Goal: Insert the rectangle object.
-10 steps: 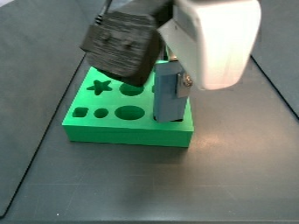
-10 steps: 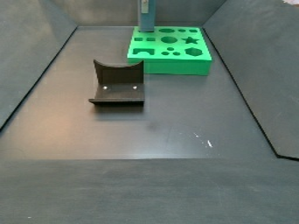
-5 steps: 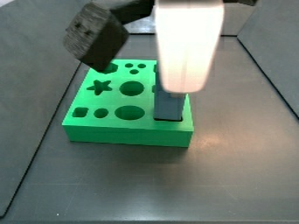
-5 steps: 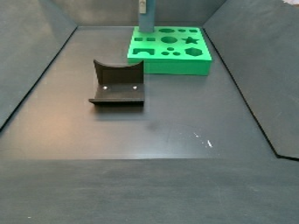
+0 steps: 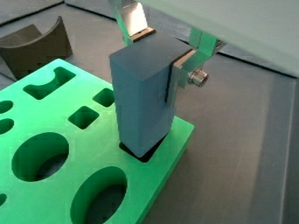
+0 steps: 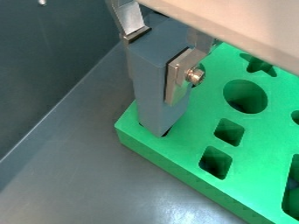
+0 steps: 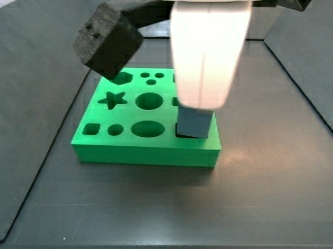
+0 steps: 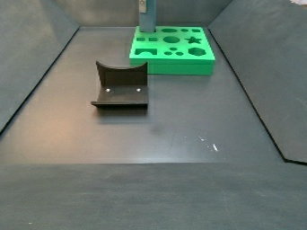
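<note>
The slate blue-grey rectangle object (image 5: 146, 96) stands upright with its lower end in a rectangular slot at a corner of the green board (image 5: 158, 184). It shows in both wrist views (image 6: 152, 87) and both side views (image 7: 193, 122) (image 8: 146, 16). My gripper (image 5: 163, 54) is directly above the board's corner, shut on the bar's upper end, with a silver finger (image 6: 179, 77) flat against each side. In a side view the arm's white body (image 7: 208, 49) hides the fingers. The board (image 7: 143, 153) has star, round and rectangular holes.
A dark brown block with a curved notch (image 8: 120, 85) stands on the grey floor in front of the board (image 8: 180, 67), also seen in a wrist view (image 5: 35, 48). A dark wrist-mounted box (image 7: 111, 39) hangs above the board. Dark walls ring the floor.
The gripper has turned, still holding the rectangle object, which stands about as deep in its slot as before. The brown block has not moved.
</note>
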Available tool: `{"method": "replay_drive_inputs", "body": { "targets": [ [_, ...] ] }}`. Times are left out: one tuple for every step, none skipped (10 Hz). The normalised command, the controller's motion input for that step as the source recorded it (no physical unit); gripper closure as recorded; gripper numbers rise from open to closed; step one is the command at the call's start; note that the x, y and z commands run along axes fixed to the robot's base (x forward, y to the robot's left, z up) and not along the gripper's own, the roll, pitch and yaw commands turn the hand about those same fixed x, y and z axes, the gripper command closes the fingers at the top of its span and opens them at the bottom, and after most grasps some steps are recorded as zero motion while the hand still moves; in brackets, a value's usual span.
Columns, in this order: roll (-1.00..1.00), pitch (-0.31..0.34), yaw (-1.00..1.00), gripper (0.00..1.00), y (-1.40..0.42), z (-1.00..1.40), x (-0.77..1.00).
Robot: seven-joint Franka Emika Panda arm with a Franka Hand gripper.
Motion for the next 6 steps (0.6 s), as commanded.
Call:
{"method": "replay_drive_inputs", "body": {
  "targets": [
    [-0.1,0.021,0.48,1.0,0.0,-0.51,0.11],
    [-0.11,0.016,0.55,1.0,0.0,-0.49,0.06],
    [-0.11,0.004,0.59,1.0,0.0,-0.46,0.03],
    [-0.1,0.0,0.66,1.0,0.0,-0.41,0.0],
    [-0.12,0.0,0.47,1.0,0.0,-0.4,0.0],
    [-0.12,0.0,0.08,1.0,0.0,-0.36,-0.05]
  ]
}}
